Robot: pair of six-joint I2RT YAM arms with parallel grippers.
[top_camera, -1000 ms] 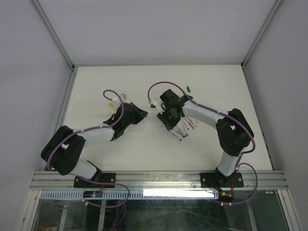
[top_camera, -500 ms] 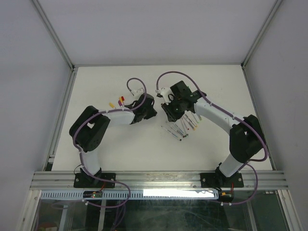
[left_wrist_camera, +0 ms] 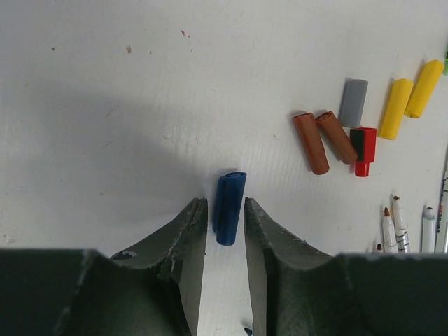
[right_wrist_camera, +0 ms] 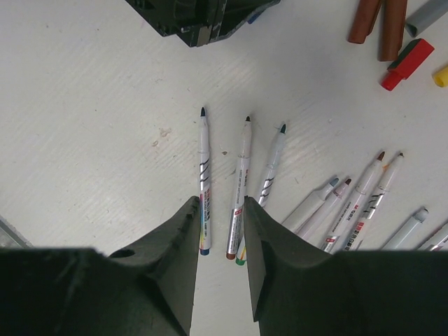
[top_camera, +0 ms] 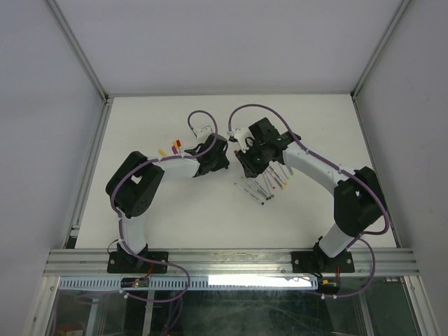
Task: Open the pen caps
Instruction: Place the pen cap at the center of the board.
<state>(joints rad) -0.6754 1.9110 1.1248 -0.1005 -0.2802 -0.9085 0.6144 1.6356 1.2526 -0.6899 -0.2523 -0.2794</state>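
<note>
Pen caps [left_wrist_camera: 353, 133] cluster beside open worktop [left_wrist_camera: 105, 105]; left end effector [left_wrist_camera: 225, 206] narrowly brackets the blue cap [left_wrist_camera: 229, 196]; right end effector [right_wrist_camera: 220, 203] narrow, empty; pens [right_wrist_camera: 241, 175] partly cropped

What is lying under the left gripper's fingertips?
A blue pen cap lies on the table, between the fingertips of the left gripper. Whatever is beneath the gripper's dark body is hidden.

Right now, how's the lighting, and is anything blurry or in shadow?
Left wrist view: a soft grey shadow spreads over the table around the blue cap, which is sharp. Right wrist view: even light, pens crisp, no glare. Top view: flat light, one bright strip glowing below the rail; the pen caps too small for detail.
</note>
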